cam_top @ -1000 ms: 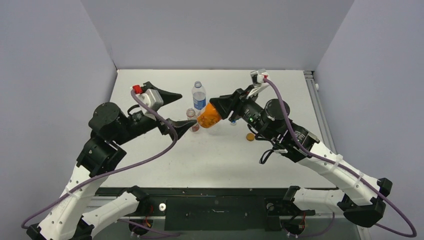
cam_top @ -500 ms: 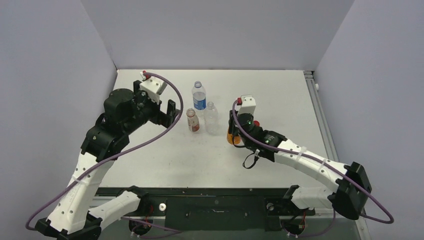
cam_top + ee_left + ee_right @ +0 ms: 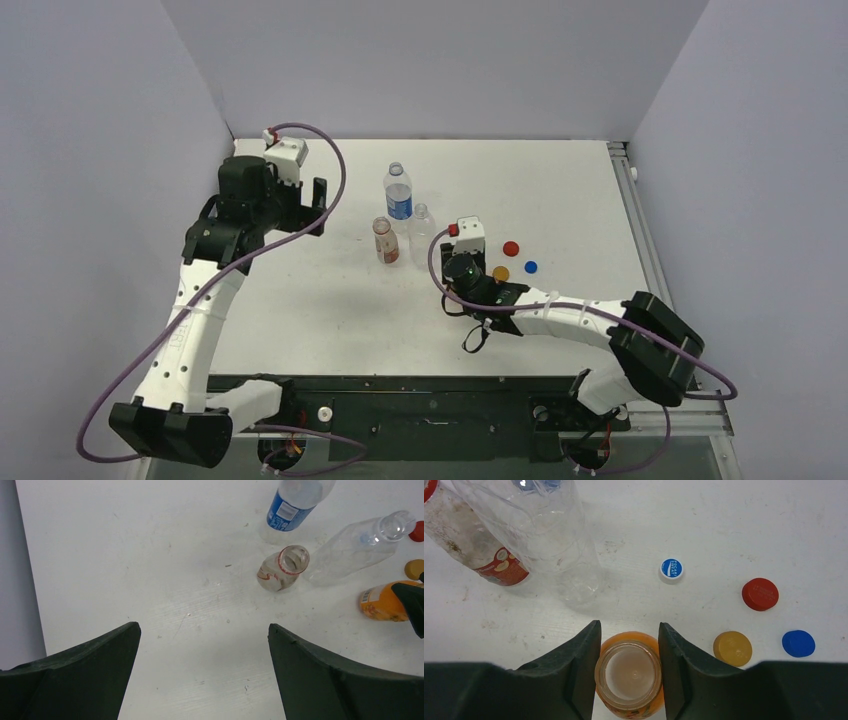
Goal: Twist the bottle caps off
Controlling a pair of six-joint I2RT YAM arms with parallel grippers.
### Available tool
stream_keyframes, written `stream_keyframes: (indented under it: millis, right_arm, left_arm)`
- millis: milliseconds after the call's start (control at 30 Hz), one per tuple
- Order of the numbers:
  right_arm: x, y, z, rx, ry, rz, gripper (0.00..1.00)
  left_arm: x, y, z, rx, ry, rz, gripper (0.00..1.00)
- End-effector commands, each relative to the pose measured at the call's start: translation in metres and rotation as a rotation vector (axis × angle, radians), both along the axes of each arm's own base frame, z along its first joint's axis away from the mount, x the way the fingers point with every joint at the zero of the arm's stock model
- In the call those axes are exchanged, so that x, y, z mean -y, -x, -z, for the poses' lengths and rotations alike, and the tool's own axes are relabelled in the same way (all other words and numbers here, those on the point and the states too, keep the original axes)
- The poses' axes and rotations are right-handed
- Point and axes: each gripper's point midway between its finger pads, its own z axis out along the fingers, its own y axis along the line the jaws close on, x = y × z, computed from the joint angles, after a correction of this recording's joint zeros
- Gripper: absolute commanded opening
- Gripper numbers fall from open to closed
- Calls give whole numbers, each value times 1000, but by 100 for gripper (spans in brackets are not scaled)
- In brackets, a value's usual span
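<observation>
Top: left pincer [image 3: 318,205] apart; three bottles [image 3: 398,195] mid-bench [image 3: 560,190]. Left wrist: blue label [image 3: 289,511] unreadable. Right wrist: right pincer [image 3: 629,630] clamped on open orange bottle [image 3: 628,672]; caps [image 3: 760,594] loose beside it, white cap [image 3: 671,569] possibly reads "Pocari Sweat".

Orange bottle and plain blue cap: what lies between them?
The yellow cap lies between the orange bottle and the plain blue cap, touching neither; the right wrist view shows it.

The desk [image 3: 560,180] is lit brightly and evenly from overhead. Only soft, pale shadows are thrown on it. Faint glints are picked up on the clear bottle [image 3: 559,545] on the desk. Desk scuffs are rendered sharp in wrist views.
</observation>
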Motion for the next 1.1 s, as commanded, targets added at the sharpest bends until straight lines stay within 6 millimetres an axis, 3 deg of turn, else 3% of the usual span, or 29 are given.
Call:
stream_keyframes:
  millis: [0,233,433,567,633,800,900,933,967,1000,1033,1067]
  right_arm:
    - [-11,-15,-9,85,-64,47,0]
    - [-15,-15,0,59,-68,42,3]
    - [-14,-11,-5,59,-83,24,39]
    - [-14,-9,-18,69,-90,12,70]
    - [-13,-9,-26,76,-94,9,75]
    - [-7,-6,-55,102,-121,10,79]
    - [10,-5,-88,134,-161,39,80]
    - [22,-7,-104,159,-188,67,80]
    - [32,-7,-107,160,-182,88,80]
    - [52,-11,-119,180,-193,137,80]
    - [65,-14,-124,190,-200,170,81]
    - [93,-20,-133,217,-213,250,81]
  left_arm:
    - [-18,7,7,84,3,-50,97]
    - [-26,5,41,87,-24,-64,97]
    - [-25,-3,55,107,-8,-69,97]
    - [-21,-4,59,126,15,-63,96]
    - [-21,-5,58,143,23,-67,96]
    - [-22,-8,61,177,23,-73,97]
    - [-24,-13,64,206,25,-78,96]
    - [-22,-12,74,192,30,-66,96]
    - [-24,-16,73,215,37,-70,97]
    - [-24,-16,86,196,43,-64,97]
    - [-27,-20,86,220,48,-71,97]
    - [-27,-23,95,225,48,-72,97]
